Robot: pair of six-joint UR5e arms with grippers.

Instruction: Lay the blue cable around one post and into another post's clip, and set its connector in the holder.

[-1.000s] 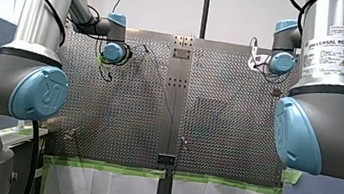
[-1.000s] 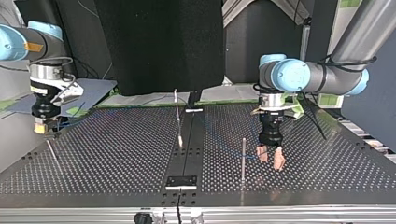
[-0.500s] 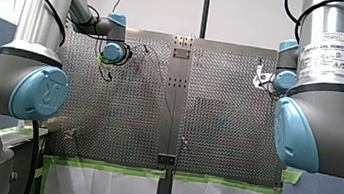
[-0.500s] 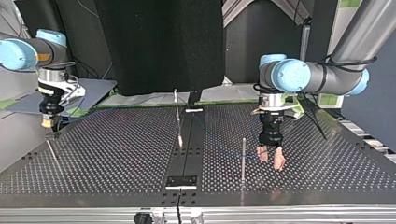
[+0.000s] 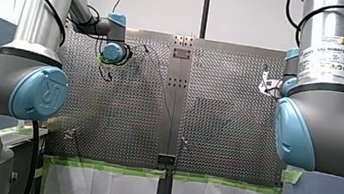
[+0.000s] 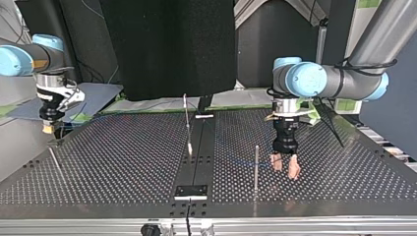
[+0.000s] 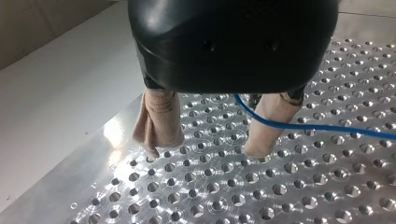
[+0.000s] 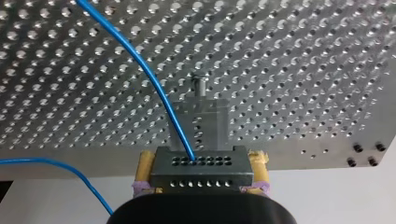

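My right gripper (image 8: 201, 157) is shut on the grey connector (image 8: 201, 173), its yellow pads pressed against the connector's two sides. The blue cable (image 8: 154, 88) runs out of the connector and over the perforated table. Just ahead of the connector stands a grey holder (image 8: 201, 114) with a pin. At the top view's left this gripper (image 6: 47, 129) hangs above the table's edge. My left gripper (image 7: 210, 149) is open just above the table, and the blue cable (image 7: 327, 128) crosses in front of one beige finger (image 7: 268, 123). In the top view it (image 6: 285, 168) stands beside a thin post (image 6: 256, 167).
A second post with a pale tip (image 6: 187, 123) rises near the table's middle, and a thin rod (image 6: 55, 164) stands at the top view's left. A dark plate (image 6: 192, 191) sits on the centre strip near the table's edge. A black box hangs behind the table.
My right arm has carried the connector towards the front view's right, partly behind the near arm. My left arm and its open gripper have not moved.
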